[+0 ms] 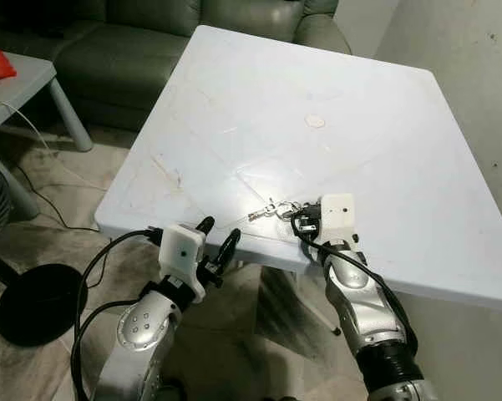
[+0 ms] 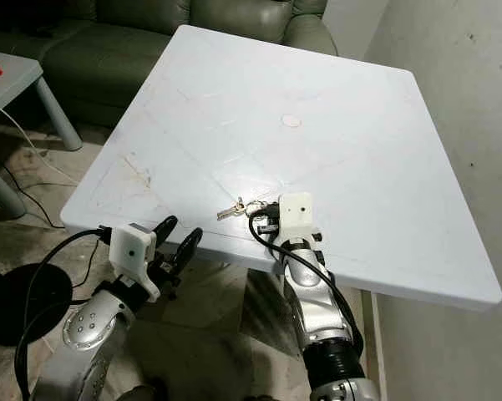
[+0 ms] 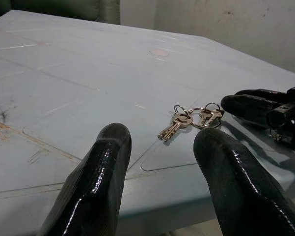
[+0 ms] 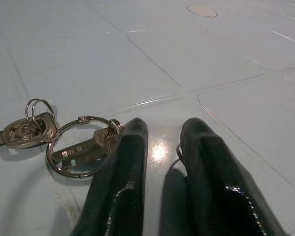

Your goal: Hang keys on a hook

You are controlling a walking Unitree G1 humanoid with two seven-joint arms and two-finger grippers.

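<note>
Since the right pincer (image 4: 159, 142) sits beside the keys (image 4: 73, 147) slightly parted and grasping nothing, shift it over the ring before pinching; left pincer (image 1: 217, 238) idles released.

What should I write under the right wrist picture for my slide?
Right gripper rests on the white table, its fingers beside the keys.

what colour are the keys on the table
Silvery metal keys, with a slight brassy tint; clearest in the right wrist view.

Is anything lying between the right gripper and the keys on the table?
Nothing visible. The right gripper rests on the white table with its jaws slightly apart, right beside the keys; only bare tabletop between. No hook in view.
</note>
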